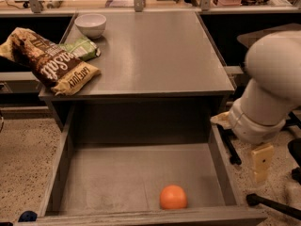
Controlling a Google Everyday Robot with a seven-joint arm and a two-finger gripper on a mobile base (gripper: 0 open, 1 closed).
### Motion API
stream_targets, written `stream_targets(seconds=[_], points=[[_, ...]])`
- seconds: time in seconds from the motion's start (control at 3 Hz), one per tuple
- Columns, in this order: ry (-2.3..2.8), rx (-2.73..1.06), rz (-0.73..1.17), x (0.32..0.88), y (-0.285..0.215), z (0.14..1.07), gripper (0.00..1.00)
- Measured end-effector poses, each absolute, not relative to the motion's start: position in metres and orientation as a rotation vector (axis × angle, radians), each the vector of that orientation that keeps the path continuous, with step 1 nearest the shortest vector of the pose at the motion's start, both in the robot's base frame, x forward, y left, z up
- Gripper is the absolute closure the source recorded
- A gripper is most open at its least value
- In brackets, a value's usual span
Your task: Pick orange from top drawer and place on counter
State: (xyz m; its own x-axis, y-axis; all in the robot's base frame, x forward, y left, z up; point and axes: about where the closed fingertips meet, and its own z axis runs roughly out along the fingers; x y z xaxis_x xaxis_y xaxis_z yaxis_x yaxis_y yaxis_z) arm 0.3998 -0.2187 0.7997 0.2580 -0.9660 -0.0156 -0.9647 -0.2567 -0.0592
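Note:
The orange (173, 197) lies on the flat bottom of the open top drawer (113, 178), right of centre and close to the front wall. The grey counter (150, 51) stands above and behind the drawer. My gripper (260, 163) hangs from the white arm outside the drawer's right wall, to the right of the orange and a little higher. It is well apart from the orange and holds nothing that I can see.
A white bowl (91, 24), a brown snack bag (51, 64) and a green packet (81, 47) lie on the counter's left side. A dark bar (275, 205) lies on the speckled floor at right. A small blue object (27, 216) sits at the drawer's front left corner.

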Motion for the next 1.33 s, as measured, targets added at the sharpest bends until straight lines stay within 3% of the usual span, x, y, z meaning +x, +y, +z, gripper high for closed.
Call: stream_targets(seconds=[0.33, 1.33], points=[[1.522, -2.757, -0.2, 0.391, -0.19, 0.769, 0.0], [1.088, -2.853, -0.123, 0.395, -0.154, 0.73, 0.0]])
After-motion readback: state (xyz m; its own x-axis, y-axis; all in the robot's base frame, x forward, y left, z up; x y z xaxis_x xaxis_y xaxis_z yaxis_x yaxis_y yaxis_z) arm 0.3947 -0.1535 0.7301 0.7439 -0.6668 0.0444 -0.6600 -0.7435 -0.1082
